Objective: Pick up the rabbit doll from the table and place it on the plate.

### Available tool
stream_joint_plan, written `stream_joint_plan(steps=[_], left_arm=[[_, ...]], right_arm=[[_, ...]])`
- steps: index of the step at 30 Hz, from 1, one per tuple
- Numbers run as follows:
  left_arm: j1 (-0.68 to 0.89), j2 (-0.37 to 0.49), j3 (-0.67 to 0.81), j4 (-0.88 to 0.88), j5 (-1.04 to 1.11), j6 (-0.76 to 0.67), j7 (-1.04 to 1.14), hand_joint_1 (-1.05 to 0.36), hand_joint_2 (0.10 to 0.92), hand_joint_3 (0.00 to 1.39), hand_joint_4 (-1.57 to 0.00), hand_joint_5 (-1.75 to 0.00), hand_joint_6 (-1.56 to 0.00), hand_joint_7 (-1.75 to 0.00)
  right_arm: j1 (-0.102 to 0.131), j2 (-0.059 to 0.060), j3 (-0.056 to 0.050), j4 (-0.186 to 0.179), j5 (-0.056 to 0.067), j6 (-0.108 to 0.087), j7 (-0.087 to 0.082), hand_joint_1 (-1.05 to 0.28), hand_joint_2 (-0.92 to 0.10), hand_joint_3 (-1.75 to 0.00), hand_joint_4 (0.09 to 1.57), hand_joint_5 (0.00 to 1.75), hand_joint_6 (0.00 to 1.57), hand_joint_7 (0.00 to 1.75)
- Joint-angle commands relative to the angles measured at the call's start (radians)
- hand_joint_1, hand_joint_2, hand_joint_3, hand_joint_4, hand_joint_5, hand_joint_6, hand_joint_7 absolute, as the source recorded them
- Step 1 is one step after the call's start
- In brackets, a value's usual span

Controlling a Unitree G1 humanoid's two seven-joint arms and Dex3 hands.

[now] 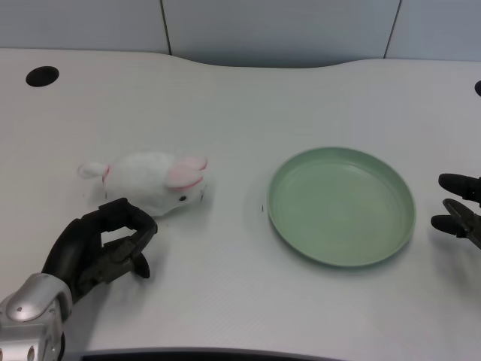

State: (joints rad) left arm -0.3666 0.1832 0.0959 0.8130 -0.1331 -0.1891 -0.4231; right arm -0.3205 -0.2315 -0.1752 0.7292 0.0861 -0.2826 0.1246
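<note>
- The broad white table (240,98) carries everything here, and the round pale-green plastic plate (342,205) serves as the landmark: it sits bare, nothing on it yet.
- Well to the left of that plate lies the small white plush rabbit doll with pink ears (150,183), on its side on the table, pink ears and dark eye turned toward the plate, little tail pointing away from it.
- The step in hand looks like the reach and grasp. To do it well, the robot would want to open the fingers wider, bring them over the doll's plump middle rather than the ears, and close softly, since the plush will squash and could slip out.
- After that, a clean lift and a carry rightward to the plate's centre seems the safe line, so the doll does not catch the rim.
- Now the pose: the silver left forearm (30,320) comes in from the lower corner, far left of the plate.
- The black left hand (101,244) sits just in front of the doll, fingers curled inward around nothing, their tips near the doll's underside; whether they touch it cannot be told.
</note>
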Motion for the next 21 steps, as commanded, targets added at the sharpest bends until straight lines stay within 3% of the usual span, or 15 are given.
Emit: stream_joint_plan(steps=[1,6,11,14,16,18,21], left_arm=[[0.008,0.017,0.007,0.020,0.002,-0.015,-0.013,-0.53,0.921,0.44,-0.61,-1.75,-0.48,-1.58],[0.035,0.023,-0.013,-0.007,0.036,-0.113,-0.004,-0.54,0.921,0.44,-0.61,-1.74,-0.48,-1.51],[0.070,0.030,-0.043,-0.021,0.124,-0.287,0.060,-0.54,0.921,0.46,-0.61,-1.70,-0.54,-1.34],[0.090,0.058,-0.070,-0.059,0.213,-0.409,0.131,-0.52,0.921,0.45,-0.57,-1.65,-0.58,-1.13],[0.091,0.101,-0.100,-0.104,0.312,-0.469,0.192,-0.53,0.921,0.43,-0.54,-1.58,-0.58,-0.95],[0.084,0.146,-0.126,-0.146,0.419,-0.509,0.261,-0.54,0.921,0.40,-0.51,-1.46,-0.57,-0.78],[0.066,0.242,-0.186,-0.260,0.713,-0.508,0.468,-0.62,0.921,0.38,-0.52,-0.89,-0.61,-0.32]], right_arm=[[-0.003,0.000,-0.007,-0.001,-0.002,0.008,-0.016,-0.46,-0.92,-0.04,1.12,0.11,0.92,0.00],[0.010,0.005,0.000,-0.019,-0.014,0.005,-0.022,-0.45,-0.92,-0.06,1.11,0.10,0.92,0.00],[0.018,0.014,0.001,-0.025,-0.007,-0.004,-0.013,-0.45,-0.92,-0.06,1.12,0.09,0.92,0.00],[0.021,0.020,0.011,-0.030,-0.024,-0.004,-0.028,-0.45,-0.92,-0.06,1.11,0.09,0.91,0.00],[0.021,0.023,0.020,-0.039,-0.034,0.009,-0.039,-0.44,-0.92,-0.07,1.12,0.09,0.89,0.00],[0.021,0.027,0.024,-0.044,-0.043,0.015,-0.048,-0.44,-0.92,-0.07,1.12,0.08,0.89,0.00],[0.019,0.034,0.028,-0.045,-0.055,0.011,-0.057,-0.45,-0.92,-0.06,1.12,0.08,0.89,0.00]])
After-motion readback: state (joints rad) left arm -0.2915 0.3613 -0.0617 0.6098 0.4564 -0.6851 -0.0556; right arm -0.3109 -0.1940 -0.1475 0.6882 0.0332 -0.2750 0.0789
